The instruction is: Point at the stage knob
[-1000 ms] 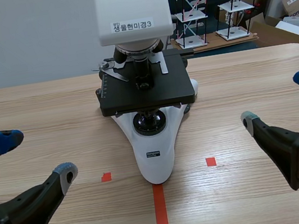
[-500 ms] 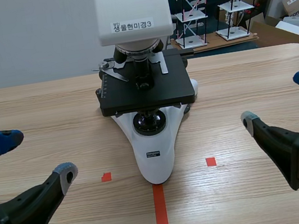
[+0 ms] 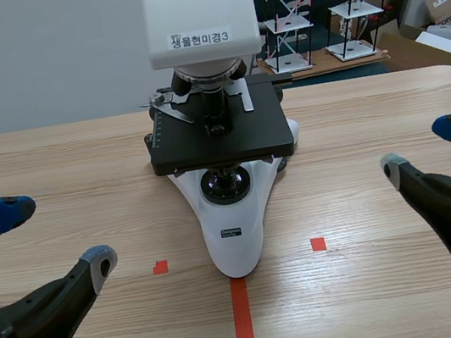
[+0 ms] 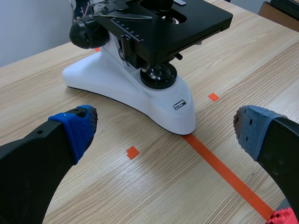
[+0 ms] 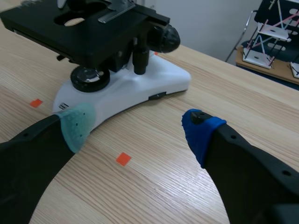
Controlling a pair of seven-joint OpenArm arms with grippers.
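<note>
White microscope (image 3: 232, 219) w/ stage knob (image 5: 139, 60) sits btwn L claw (image 3: 56, 236) & R claw (image 3: 426, 147), L spread wide, R partly closed.

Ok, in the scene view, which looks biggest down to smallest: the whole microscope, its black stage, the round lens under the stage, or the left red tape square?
1. microscope
2. black stage
3. round lens
4. left red tape square, smallest
</note>
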